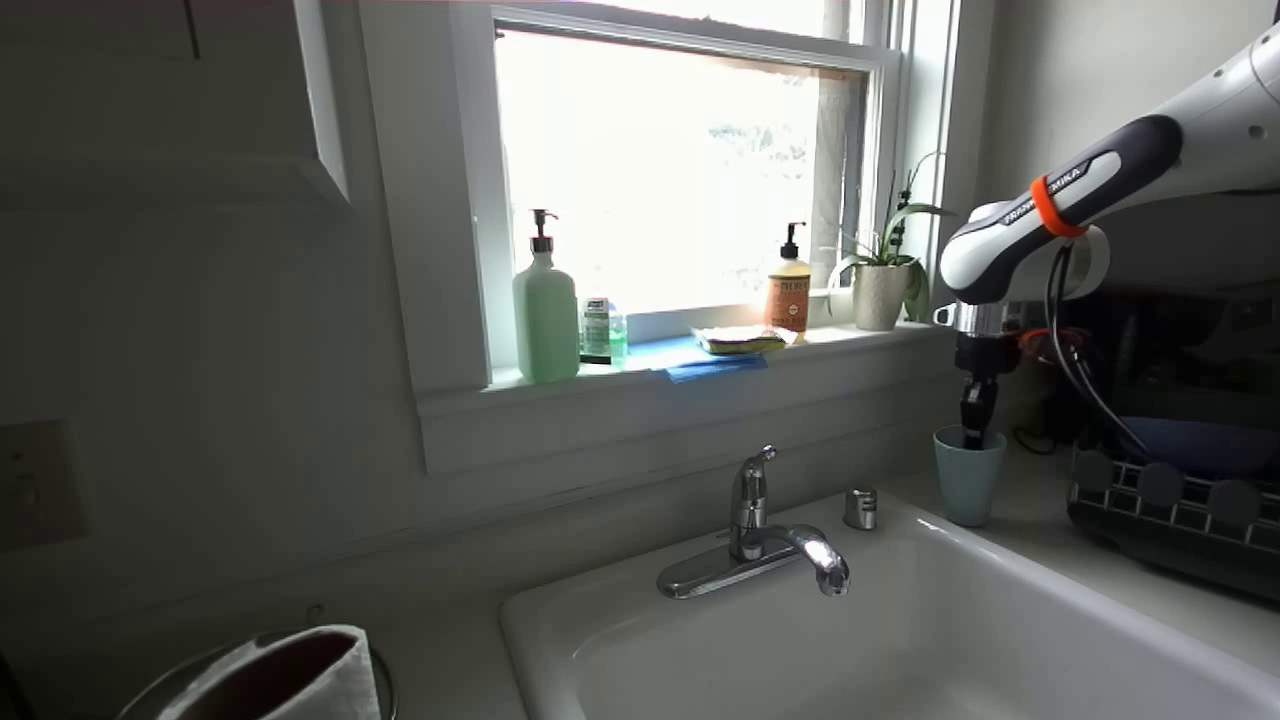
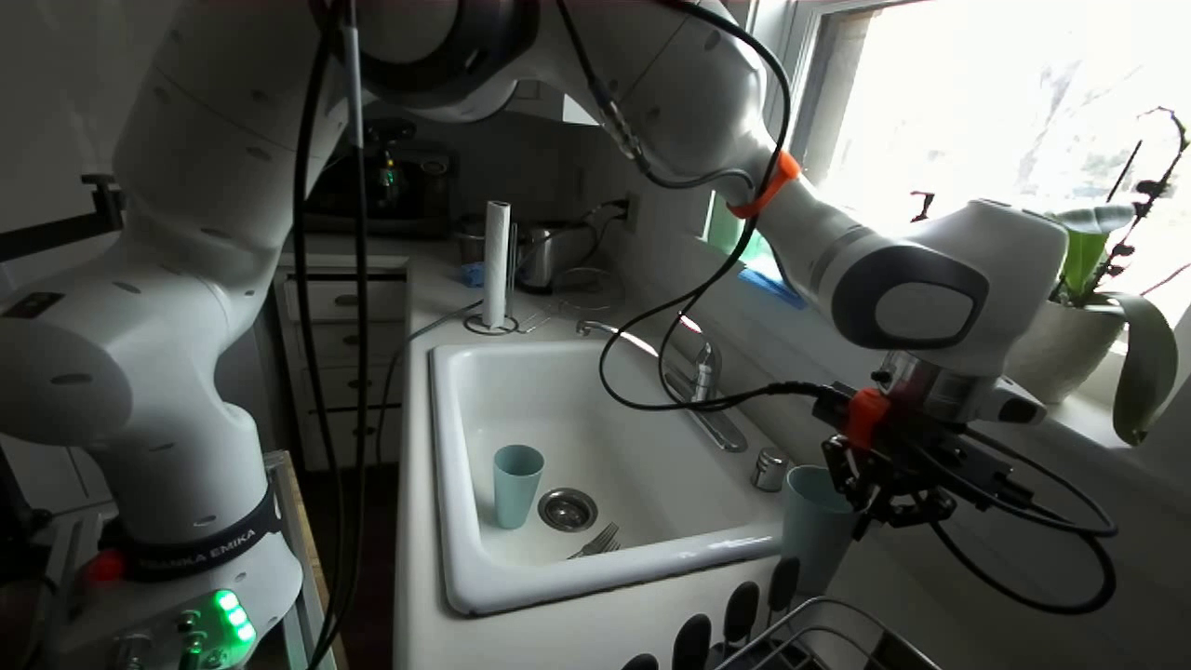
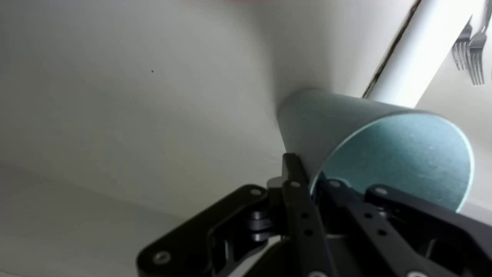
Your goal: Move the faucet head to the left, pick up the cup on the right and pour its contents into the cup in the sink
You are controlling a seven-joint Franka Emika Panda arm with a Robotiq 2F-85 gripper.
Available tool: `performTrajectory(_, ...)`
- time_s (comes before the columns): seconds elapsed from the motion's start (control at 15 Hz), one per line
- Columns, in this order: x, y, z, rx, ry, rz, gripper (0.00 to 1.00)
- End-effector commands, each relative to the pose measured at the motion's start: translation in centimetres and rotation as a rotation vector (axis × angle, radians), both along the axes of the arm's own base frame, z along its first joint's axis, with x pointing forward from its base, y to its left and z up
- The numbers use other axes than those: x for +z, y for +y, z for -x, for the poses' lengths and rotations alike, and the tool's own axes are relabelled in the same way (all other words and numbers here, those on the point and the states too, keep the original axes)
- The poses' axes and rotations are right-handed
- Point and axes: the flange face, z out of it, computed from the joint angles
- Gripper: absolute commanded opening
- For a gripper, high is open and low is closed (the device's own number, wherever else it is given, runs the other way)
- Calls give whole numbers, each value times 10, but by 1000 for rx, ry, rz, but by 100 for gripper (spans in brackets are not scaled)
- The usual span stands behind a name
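On the counter to the right of the sink (image 1: 1065, 595) stands the pale blue-green cup (image 1: 966, 492), upright at the basin's corner. My gripper (image 3: 307, 173) comes down over its rim and is shut on the wall, one finger inside the cup and one outside. The cup's contents cannot be made out. A matching cup (image 2: 517, 489) stands in the sink near the drain; the exterior view with the window in the middle does not show it. The chrome faucet head (image 1: 818, 558) reaches out over the basin, and its spout (image 2: 622, 335) also shows from the opposite side.
A dish rack (image 1: 1190, 490) sits close to the held cup. Forks (image 2: 600, 542) lie in the sink by the drain (image 2: 568, 510). Beside the cup is a small chrome cap (image 1: 860, 508). Bottles and a potted plant (image 1: 880, 292) line the windowsill above.
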Motion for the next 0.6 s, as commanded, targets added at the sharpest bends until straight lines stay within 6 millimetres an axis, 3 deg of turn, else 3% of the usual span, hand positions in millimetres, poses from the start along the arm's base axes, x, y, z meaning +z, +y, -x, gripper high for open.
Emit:
performTrajectory(0.0, -3, -8, -9, 11, 3, -43, 1)
performTrajectory(0.07, -2, -9, -10, 13, 10, -43, 1)
performTrajectory(0.13, 0, -10, -12, 16, 15, -34, 30)
performTrajectory(0.2, 1, -12, -12, 7, 19, -36, 31)
performTrajectory(0.53, 23, -12, -15, 9, 7, -11, 63)
